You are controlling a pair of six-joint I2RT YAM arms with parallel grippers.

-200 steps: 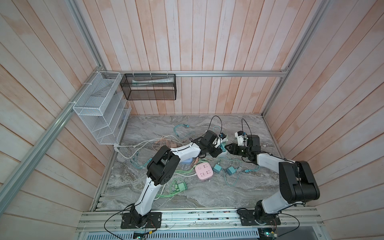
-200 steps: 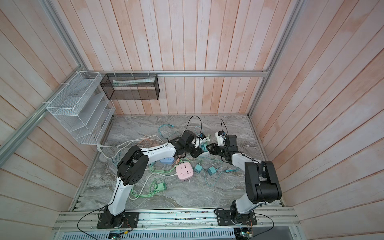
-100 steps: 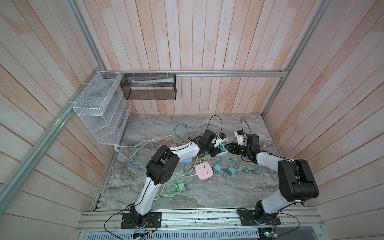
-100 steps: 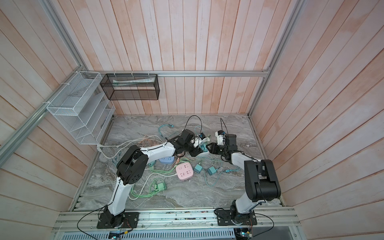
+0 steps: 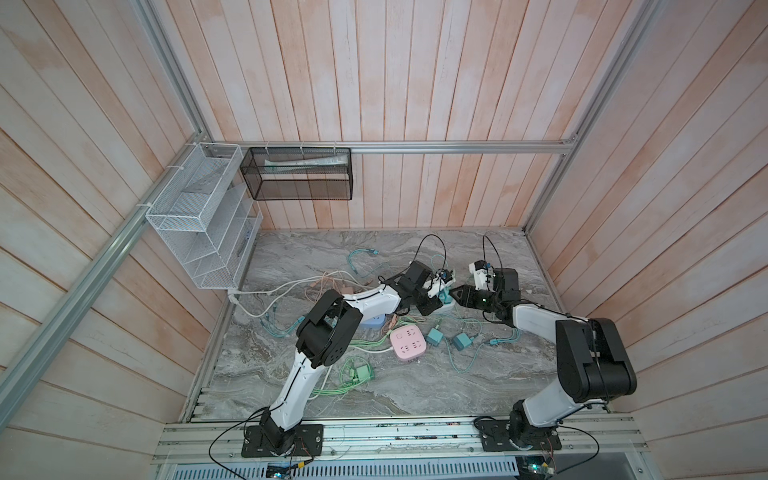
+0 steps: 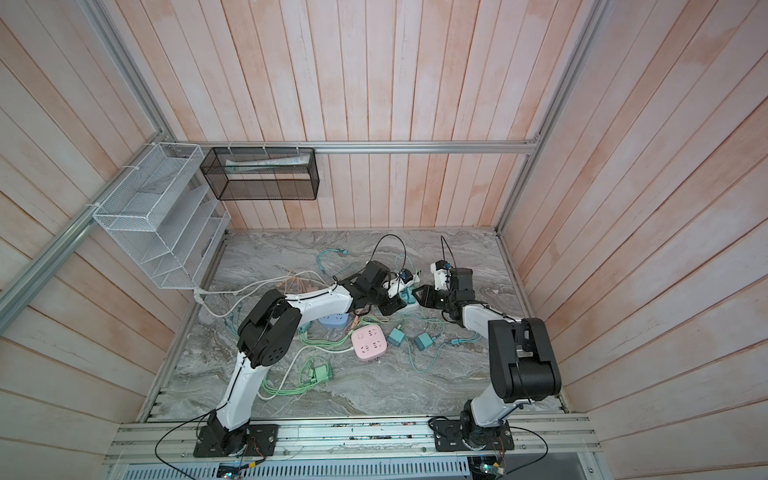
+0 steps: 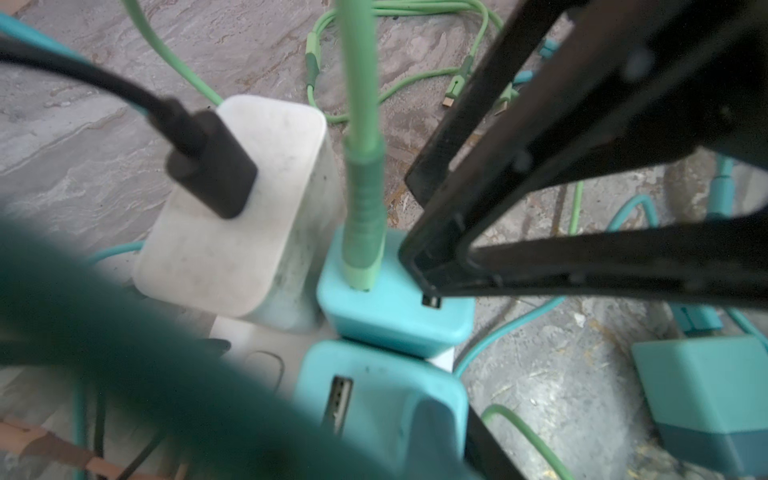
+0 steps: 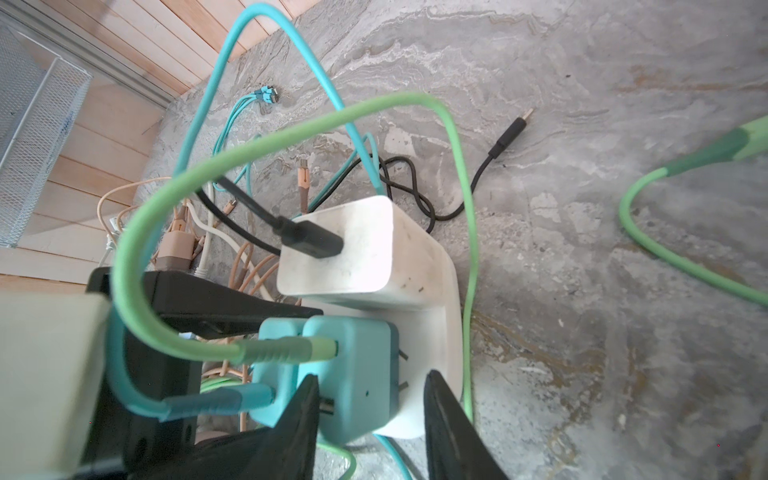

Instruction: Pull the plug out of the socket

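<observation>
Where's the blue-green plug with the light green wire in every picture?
In a top view: teal plug, tiny, mid-table.
In a top view: same spot, mid-table.
Left wrist: beside the white charger, green wire plugged in.
Right wrist: beside that charger, prongs showing.
Shared landmark: the white power strip under it.

Matt teal plastic plug [image 8: 357,365], smooth white plastic socket [image 8: 446,286] (faintly smudged), veined marble-look table [image 8: 582,124], wooden wall planks [image 5: 374,83].

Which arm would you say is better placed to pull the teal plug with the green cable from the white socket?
Right. The right gripper straddles the teal plug, whose prongs show partly out of the white socket; the left gripper sits beside it.
</observation>
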